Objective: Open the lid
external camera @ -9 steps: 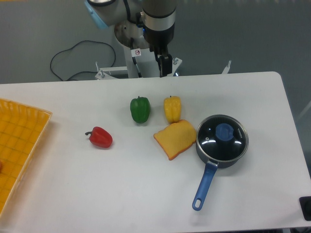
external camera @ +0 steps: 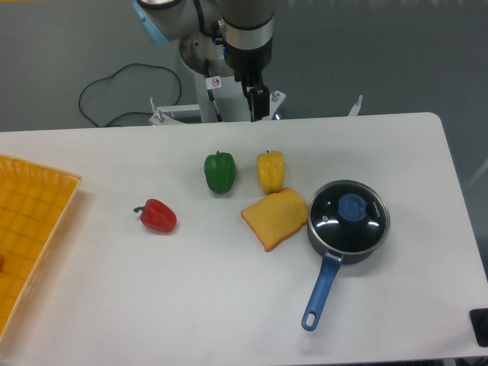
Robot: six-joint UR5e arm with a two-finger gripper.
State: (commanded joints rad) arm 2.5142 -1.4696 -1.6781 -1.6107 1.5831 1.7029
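The lid [external camera: 348, 216], a round glass disc with a blue knob [external camera: 351, 206] at its centre, lies flat on the dark saucepan [external camera: 345, 245] at the right of the table. The pan's long blue handle [external camera: 320, 291] points toward the front edge. My gripper [external camera: 259, 105] hangs at the back edge of the table, far behind and to the left of the lid, holding nothing. Its fingers line up one behind the other in this view, so the gap between them does not show.
A yellow pepper [external camera: 270, 170] and a green pepper [external camera: 219, 172] stand mid-table. An orange-yellow cloth [external camera: 275, 218] lies touching the pan's left side. A red pepper [external camera: 157, 216] lies further left. A yellow tray [external camera: 30, 229] sits at the left edge.
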